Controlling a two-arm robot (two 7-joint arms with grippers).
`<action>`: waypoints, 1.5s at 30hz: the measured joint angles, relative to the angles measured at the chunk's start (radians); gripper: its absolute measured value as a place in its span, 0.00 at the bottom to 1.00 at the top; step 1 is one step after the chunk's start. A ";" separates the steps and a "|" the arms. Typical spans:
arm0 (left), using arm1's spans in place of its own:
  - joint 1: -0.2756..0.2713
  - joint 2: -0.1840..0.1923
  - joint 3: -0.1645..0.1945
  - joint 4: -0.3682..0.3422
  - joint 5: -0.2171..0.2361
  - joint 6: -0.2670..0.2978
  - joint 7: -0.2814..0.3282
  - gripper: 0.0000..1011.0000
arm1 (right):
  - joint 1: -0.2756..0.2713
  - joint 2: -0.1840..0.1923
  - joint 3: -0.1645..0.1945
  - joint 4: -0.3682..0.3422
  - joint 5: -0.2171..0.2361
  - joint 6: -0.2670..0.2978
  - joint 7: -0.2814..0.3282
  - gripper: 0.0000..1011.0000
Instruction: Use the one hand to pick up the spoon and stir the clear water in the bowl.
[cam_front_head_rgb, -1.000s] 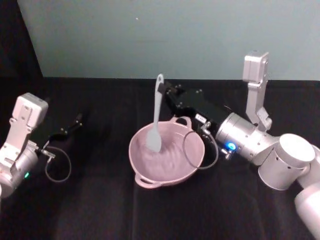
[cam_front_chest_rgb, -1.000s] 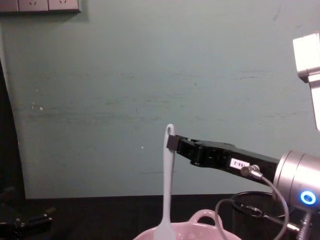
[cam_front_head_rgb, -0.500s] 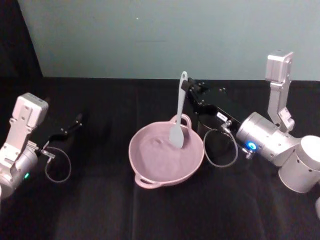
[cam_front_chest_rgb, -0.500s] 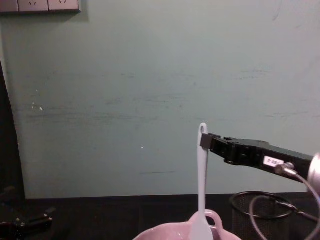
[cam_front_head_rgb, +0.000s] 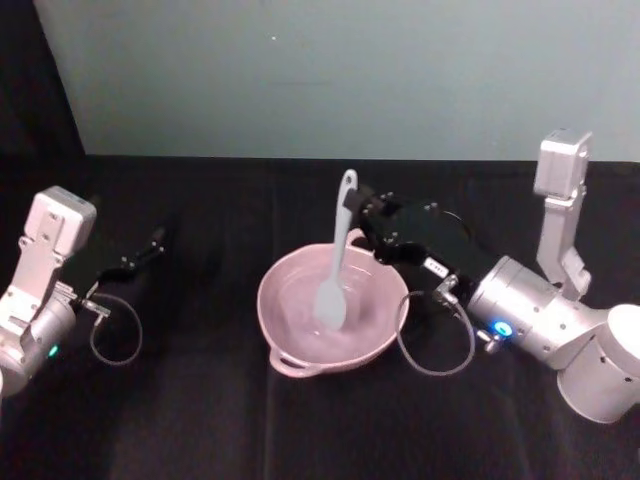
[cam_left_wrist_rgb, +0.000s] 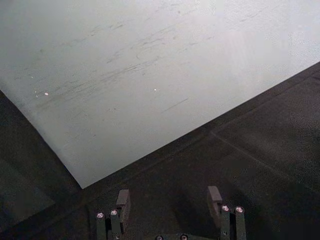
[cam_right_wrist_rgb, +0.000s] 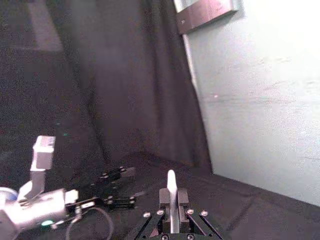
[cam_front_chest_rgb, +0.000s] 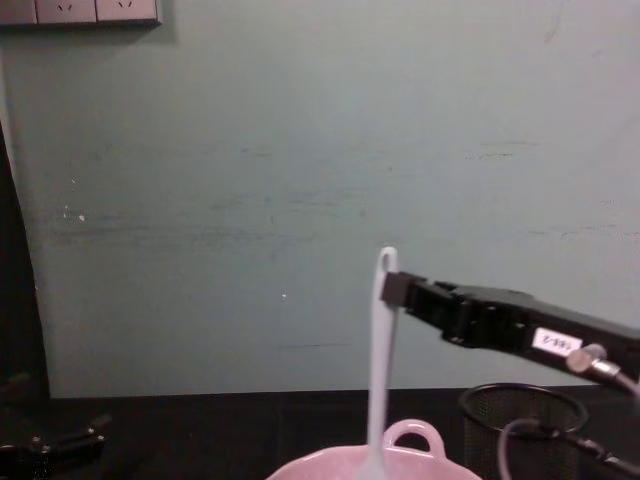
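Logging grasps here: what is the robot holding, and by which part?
The right gripper is shut on the spoon, high on its handle just below the hole. The left gripper is open and holds nothing.

Right arm stretched forward and inward from the right side, forearm held about level, right end effector closed on the upper handle of the spoon, left arm bent low at the left side, left end effector opened, fingers set apart.

Head view looks down, chest view looks level; both share the bowl.
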 joint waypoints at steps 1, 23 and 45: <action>0.000 0.000 0.000 0.000 0.000 0.000 0.000 1.00 | 0.002 -0.005 -0.011 0.001 0.000 0.001 0.005 0.09; 0.000 0.000 0.000 0.000 0.000 0.000 0.000 1.00 | 0.167 -0.121 -0.046 0.242 0.038 -0.015 0.027 0.09; 0.000 0.000 0.000 0.000 0.000 0.000 0.000 1.00 | 0.047 -0.007 0.034 0.095 0.050 0.001 -0.019 0.09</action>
